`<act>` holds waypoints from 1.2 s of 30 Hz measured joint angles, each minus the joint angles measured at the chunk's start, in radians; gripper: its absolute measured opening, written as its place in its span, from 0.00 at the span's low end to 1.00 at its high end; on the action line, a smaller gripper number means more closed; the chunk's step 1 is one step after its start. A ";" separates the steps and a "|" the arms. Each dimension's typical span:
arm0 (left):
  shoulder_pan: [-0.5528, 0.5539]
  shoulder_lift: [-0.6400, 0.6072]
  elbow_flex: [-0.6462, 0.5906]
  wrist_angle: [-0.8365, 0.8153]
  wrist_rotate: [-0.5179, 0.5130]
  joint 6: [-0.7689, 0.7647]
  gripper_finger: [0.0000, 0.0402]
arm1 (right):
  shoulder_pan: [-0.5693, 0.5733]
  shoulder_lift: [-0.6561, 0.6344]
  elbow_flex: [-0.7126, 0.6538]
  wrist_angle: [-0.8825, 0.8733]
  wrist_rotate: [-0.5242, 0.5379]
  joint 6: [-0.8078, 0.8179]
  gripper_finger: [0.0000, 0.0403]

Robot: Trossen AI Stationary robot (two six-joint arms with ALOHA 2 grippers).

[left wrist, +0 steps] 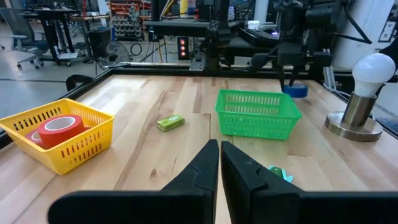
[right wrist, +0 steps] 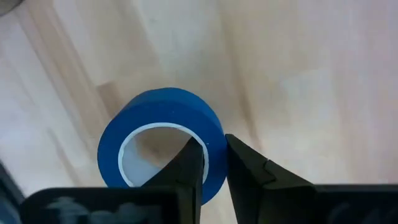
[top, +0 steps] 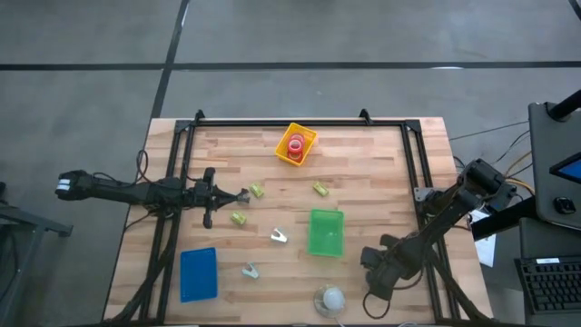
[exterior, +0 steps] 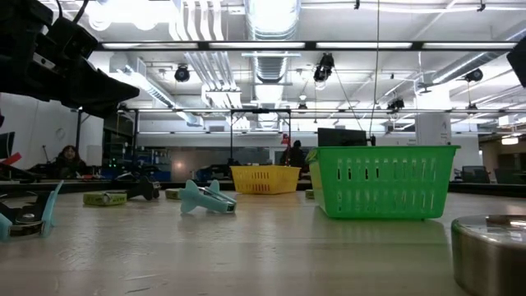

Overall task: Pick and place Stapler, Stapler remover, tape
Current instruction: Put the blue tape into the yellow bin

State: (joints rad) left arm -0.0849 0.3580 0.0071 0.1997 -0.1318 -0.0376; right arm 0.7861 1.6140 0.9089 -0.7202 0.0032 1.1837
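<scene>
**Blue tape roll in the right gripper**

Blue tape (right wrist: 163, 140) is held just above the wooden tabletop (top: 363, 154), at the lower right of the high view, hidden there beneath the right gripper (right wrist: 213, 163). In the right wrist view that gripper's fingers are standing nearly closed, straddling the roll's wall, one inside the hole and one outside; they are pinching it. The roll is probably light and stiff, though smooth-sided, so gripping across the wall looks the sound choice. Red tape (left wrist: 57, 129) is already sitting in the yellow bin (top: 296, 144), upper centre of the high view. The left gripper (left wrist: 219, 163) is waiting at centre left, almost shut and holding nothing.
</scene>
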 joint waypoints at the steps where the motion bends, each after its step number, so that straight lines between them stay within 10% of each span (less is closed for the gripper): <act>1: 0.000 0.000 0.000 0.000 0.000 0.000 0.06 | -0.002 -0.013 0.000 -0.022 0.014 -0.003 0.13; 21: 0.000 0.000 0.000 0.000 0.000 0.000 0.06 | -0.150 -0.307 -0.002 -0.190 0.994 -0.104 0.12; 36: 0.000 0.000 0.000 -0.009 0.000 0.000 0.06 | -0.571 -0.303 -0.005 -0.051 1.099 -0.530 0.11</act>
State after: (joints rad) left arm -0.0849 0.3576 0.0074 0.1909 -0.1318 -0.0377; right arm 0.2155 1.3112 0.9043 -0.7709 1.1023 0.6542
